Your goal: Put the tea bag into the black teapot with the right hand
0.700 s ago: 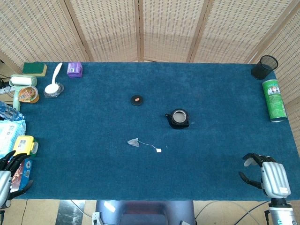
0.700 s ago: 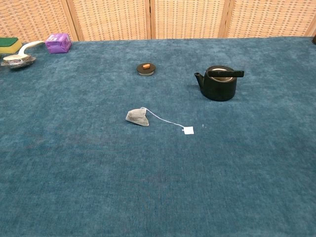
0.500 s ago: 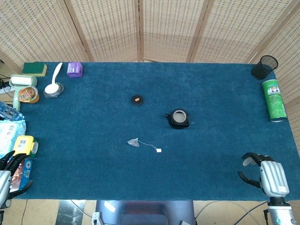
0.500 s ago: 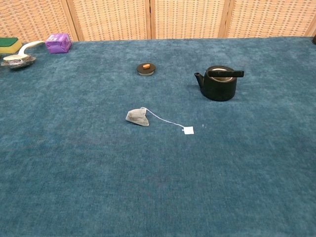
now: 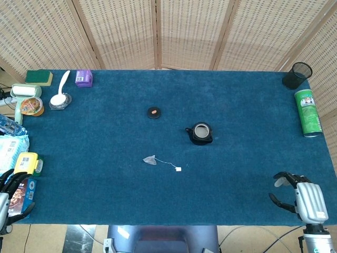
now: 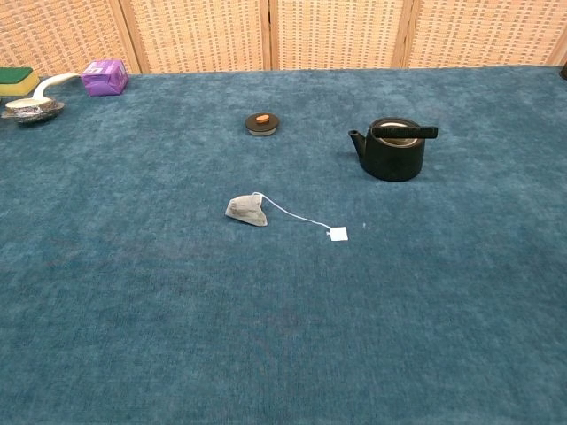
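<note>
A grey tea bag (image 5: 150, 159) (image 6: 246, 209) lies on the blue table cloth, its string running to a small white tag (image 5: 178, 169) (image 6: 337, 234). The black teapot (image 5: 200, 133) (image 6: 392, 150) stands uncovered behind and to the right of it. Its round lid (image 5: 154, 112) (image 6: 260, 123) with an orange knob lies apart to the left. My right hand (image 5: 299, 198) hovers at the table's near right corner, fingers spread, holding nothing. My left hand (image 5: 9, 194) sits at the near left edge, fingers apart and empty. Neither hand shows in the chest view.
A green can (image 5: 308, 112) and a black mesh cup (image 5: 297, 75) stand at the far right. A purple box (image 5: 83, 78) (image 6: 104, 77), spoon in a dish (image 5: 60, 98), sponge (image 5: 39, 77) and snack packets (image 5: 25, 163) crowd the left side.
My right hand has stayed in place; my left hand has dropped a little lower. Tea bag, teapot and lid have not moved.
</note>
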Robot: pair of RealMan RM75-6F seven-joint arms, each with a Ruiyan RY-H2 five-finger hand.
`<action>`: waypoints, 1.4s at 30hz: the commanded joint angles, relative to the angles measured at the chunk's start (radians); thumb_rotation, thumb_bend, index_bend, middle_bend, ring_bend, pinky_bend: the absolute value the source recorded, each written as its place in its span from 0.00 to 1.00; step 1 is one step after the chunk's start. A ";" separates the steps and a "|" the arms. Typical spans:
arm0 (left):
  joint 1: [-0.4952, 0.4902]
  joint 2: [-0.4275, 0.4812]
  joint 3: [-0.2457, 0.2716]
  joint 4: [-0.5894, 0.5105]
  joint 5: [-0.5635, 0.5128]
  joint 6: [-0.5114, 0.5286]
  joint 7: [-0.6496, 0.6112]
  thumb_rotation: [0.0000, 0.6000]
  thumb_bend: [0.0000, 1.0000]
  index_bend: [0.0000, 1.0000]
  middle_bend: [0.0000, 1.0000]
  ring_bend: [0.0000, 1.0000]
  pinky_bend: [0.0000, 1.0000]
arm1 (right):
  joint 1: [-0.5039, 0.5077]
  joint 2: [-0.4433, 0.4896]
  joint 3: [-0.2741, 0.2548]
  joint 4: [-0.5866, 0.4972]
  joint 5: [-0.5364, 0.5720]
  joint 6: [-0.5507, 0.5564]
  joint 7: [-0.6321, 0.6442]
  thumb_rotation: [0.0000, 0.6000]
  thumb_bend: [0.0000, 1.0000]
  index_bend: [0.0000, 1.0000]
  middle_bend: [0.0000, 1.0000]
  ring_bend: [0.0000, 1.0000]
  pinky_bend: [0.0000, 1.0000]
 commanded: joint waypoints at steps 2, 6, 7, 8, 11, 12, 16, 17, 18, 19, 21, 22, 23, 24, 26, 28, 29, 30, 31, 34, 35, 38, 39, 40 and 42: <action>-0.003 0.003 -0.004 0.001 0.003 0.001 0.000 1.00 0.29 0.21 0.19 0.08 0.13 | 0.015 0.007 0.001 0.011 -0.014 -0.017 0.031 1.00 0.25 0.40 0.52 0.50 0.46; -0.003 0.017 -0.010 0.001 0.000 0.008 -0.001 1.00 0.29 0.21 0.19 0.08 0.13 | 0.047 0.032 0.007 0.002 -0.037 -0.047 0.082 1.00 0.25 0.40 0.52 0.50 0.46; -0.004 0.020 -0.011 0.001 -0.002 0.007 -0.001 1.00 0.29 0.21 0.19 0.08 0.13 | 0.055 0.035 0.012 -0.003 -0.041 -0.051 0.088 1.00 0.25 0.40 0.52 0.50 0.46; -0.006 0.021 -0.013 0.002 -0.003 0.005 0.000 1.00 0.29 0.21 0.19 0.08 0.13 | 0.063 0.036 0.016 -0.009 -0.044 -0.056 0.092 1.00 0.25 0.40 0.52 0.50 0.46; -0.011 0.022 -0.017 0.001 -0.007 0.000 0.000 1.00 0.29 0.21 0.19 0.08 0.13 | 0.089 0.040 0.025 -0.032 -0.052 -0.080 0.098 1.00 0.25 0.40 0.53 0.53 0.46; -0.013 0.022 -0.019 0.000 -0.007 -0.001 0.000 1.00 0.29 0.21 0.19 0.08 0.13 | 0.101 0.040 0.030 -0.042 -0.057 -0.091 0.096 1.00 0.25 0.40 0.54 0.55 0.46; -0.023 0.021 -0.025 0.003 -0.007 -0.011 0.005 1.00 0.29 0.21 0.19 0.08 0.13 | 0.175 0.025 0.061 -0.094 -0.073 -0.161 0.069 1.00 0.25 0.39 0.61 0.67 0.62; -0.026 0.021 -0.026 0.005 -0.008 -0.016 0.006 1.00 0.29 0.21 0.19 0.08 0.13 | 0.189 0.023 0.066 -0.104 -0.070 -0.178 0.064 1.00 0.25 0.39 0.63 0.71 0.66; -0.028 0.022 -0.026 0.006 -0.010 -0.020 0.007 1.00 0.29 0.21 0.19 0.08 0.13 | 0.209 0.019 0.071 -0.115 -0.072 -0.202 0.062 1.00 0.25 0.38 0.67 0.77 0.73; -0.029 0.022 -0.027 0.007 -0.011 -0.022 0.007 1.00 0.29 0.21 0.19 0.08 0.13 | 0.223 0.017 0.074 -0.123 -0.072 -0.221 0.063 1.00 0.25 0.37 0.71 0.83 0.80; -0.032 0.023 -0.030 0.009 -0.015 -0.024 0.006 1.00 0.29 0.21 0.19 0.08 0.13 | 0.268 0.006 0.086 -0.140 -0.064 -0.277 0.062 1.00 0.25 0.36 0.79 0.93 0.90; -0.033 0.024 -0.031 0.011 -0.017 -0.025 0.005 1.00 0.29 0.21 0.19 0.08 0.13 | 0.290 -0.001 0.094 -0.146 -0.054 -0.306 0.056 1.00 0.25 0.35 0.84 0.97 0.95; -0.034 0.025 -0.035 0.014 -0.021 -0.024 0.002 1.00 0.29 0.21 0.19 0.08 0.13 | 0.327 -0.016 0.108 -0.154 -0.038 -0.354 0.040 1.00 0.25 0.35 0.87 0.99 0.97; -0.035 0.026 -0.038 0.017 -0.025 -0.024 0.000 1.00 0.29 0.21 0.19 0.08 0.13 | 0.360 -0.033 0.122 -0.161 -0.013 -0.399 0.025 1.00 0.25 0.35 0.91 1.00 0.99; -0.040 0.028 -0.044 0.025 -0.033 -0.026 -0.006 1.00 0.29 0.21 0.19 0.08 0.13 | 0.411 -0.061 0.146 -0.171 0.046 -0.465 -0.004 1.00 0.26 0.35 0.97 1.00 1.00; -0.045 0.029 -0.050 0.032 -0.037 -0.029 -0.011 1.00 0.29 0.21 0.19 0.08 0.13 | 0.447 -0.087 0.164 -0.172 0.094 -0.506 -0.031 1.00 0.28 0.39 1.00 1.00 1.00; -0.047 0.029 -0.052 0.034 -0.038 -0.030 -0.013 1.00 0.29 0.21 0.19 0.08 0.13 | 0.457 -0.095 0.169 -0.171 0.109 -0.516 -0.041 1.00 0.28 0.40 1.00 1.00 1.00; -0.049 0.030 -0.054 0.036 -0.039 -0.031 -0.014 1.00 0.29 0.21 0.19 0.08 0.13 | 0.468 -0.105 0.173 -0.169 0.124 -0.528 -0.051 1.00 0.29 0.42 1.00 1.00 1.00; -0.051 0.031 -0.057 0.038 -0.041 -0.032 -0.015 1.00 0.29 0.21 0.19 0.08 0.13 | 0.480 -0.116 0.178 -0.166 0.141 -0.540 -0.063 1.00 0.30 0.44 1.00 1.00 1.00; -0.064 0.034 -0.069 0.048 -0.051 -0.041 -0.021 1.00 0.29 0.21 0.19 0.08 0.13 | 0.528 -0.162 0.194 -0.151 0.221 -0.586 -0.123 1.00 0.32 0.46 1.00 1.00 1.00; -0.068 0.034 -0.072 0.052 -0.054 -0.045 -0.024 1.00 0.29 0.21 0.19 0.08 0.13 | 0.543 -0.178 0.198 -0.145 0.249 -0.597 -0.146 1.00 0.32 0.47 1.00 1.00 1.00; -0.091 0.031 -0.086 0.074 -0.073 -0.076 -0.038 1.00 0.29 0.21 0.19 0.08 0.13 | 0.609 -0.258 0.217 -0.102 0.389 -0.639 -0.234 1.00 0.34 0.49 1.00 1.00 1.00; -0.092 0.031 -0.086 0.076 -0.074 -0.079 -0.040 1.00 0.29 0.21 0.19 0.08 0.13 | 0.616 -0.267 0.218 -0.098 0.407 -0.638 -0.249 1.00 0.35 0.49 1.00 1.00 1.00; -0.096 0.031 -0.087 0.080 -0.076 -0.083 -0.042 1.00 0.29 0.21 0.19 0.08 0.13 | 0.627 -0.280 0.220 -0.092 0.433 -0.638 -0.269 1.00 0.36 0.49 1.00 1.00 1.00; -0.103 0.031 -0.090 0.085 -0.078 -0.090 -0.046 1.00 0.29 0.21 0.19 0.08 0.13 | 0.649 -0.307 0.221 -0.077 0.480 -0.636 -0.306 1.00 0.37 0.49 1.00 1.00 1.00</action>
